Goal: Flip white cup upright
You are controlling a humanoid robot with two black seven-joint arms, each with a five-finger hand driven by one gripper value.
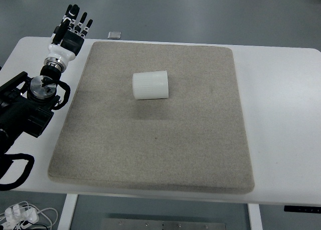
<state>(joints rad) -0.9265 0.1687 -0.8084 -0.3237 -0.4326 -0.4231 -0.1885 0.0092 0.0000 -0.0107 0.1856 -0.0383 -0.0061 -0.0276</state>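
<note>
White cup lies on its side, upper middle of the grey mat. Left hand waits off the mat's far-left corner, fingers extended, empty. Best approach: reach across, grip the ribbed wall, then tip it up.

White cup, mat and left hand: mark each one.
white cup point(150, 85), top view, middle of its ribbed side as it lies tipped over
mat point(150, 150), top view, bare patch
left hand point(73, 28), top view, back of hand
</note>
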